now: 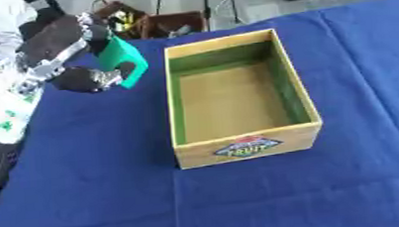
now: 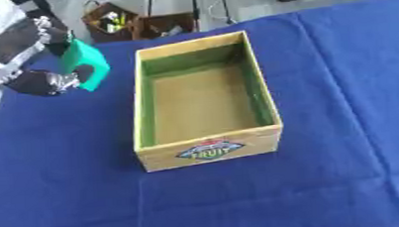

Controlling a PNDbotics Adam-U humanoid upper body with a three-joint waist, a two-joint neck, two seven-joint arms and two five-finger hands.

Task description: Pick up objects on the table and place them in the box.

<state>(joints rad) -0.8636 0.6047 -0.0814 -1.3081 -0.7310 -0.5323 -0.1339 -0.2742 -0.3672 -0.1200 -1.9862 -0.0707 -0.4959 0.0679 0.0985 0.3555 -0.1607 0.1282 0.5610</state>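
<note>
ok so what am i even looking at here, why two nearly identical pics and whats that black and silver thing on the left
Both pictures come from one stereo camera in a humanoid robot's head, looking down at its work: one from the left eye, one from the right, at the same moment. That is why they nearly match.

The black and silver thing is the robot's left arm, ending in a robot hand with fingers and a thumb. Its fingers are curled round a green object, held in the air to the left of the box. I cannot make out what the object is.

A blue cloth covers the table. On it stands an open wooden box with green inner walls, nothing inside, and a fruit label on its front. The right hand is out of view.
</note>
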